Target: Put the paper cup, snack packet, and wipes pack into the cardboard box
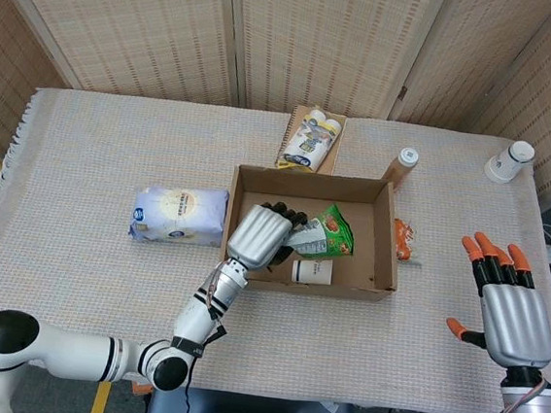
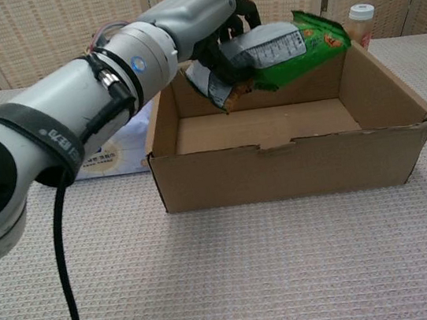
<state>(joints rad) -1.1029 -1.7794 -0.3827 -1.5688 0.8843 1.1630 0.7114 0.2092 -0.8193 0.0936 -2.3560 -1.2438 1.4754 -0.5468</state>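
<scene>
Left hand (image 1: 261,234) grips snack packet (image 1: 327,235) above cardboard box (image 1: 387,239); right hand (image 1: 506,305) open, idle. Risk: dropped packet knocks paper cup (image 1: 312,272).

The cardboard box (image 1: 309,231) sits in the middle of the desk (image 1: 74,275). The paper cup (image 1: 312,272) lies inside it, near the front. The wipes pack (image 1: 178,215) lies just left of the box.

A tabletop (image 1: 96,140) under pale woven cloth fills the frame. At its centre sits the cardboard box (image 1: 305,284), the wipes pack (image 1: 179,215) just left of it. Behind lie a flat packet (image 1: 310,141), a bottle (image 1: 401,166), and at upper right a white cup (image 1: 508,162).
</scene>
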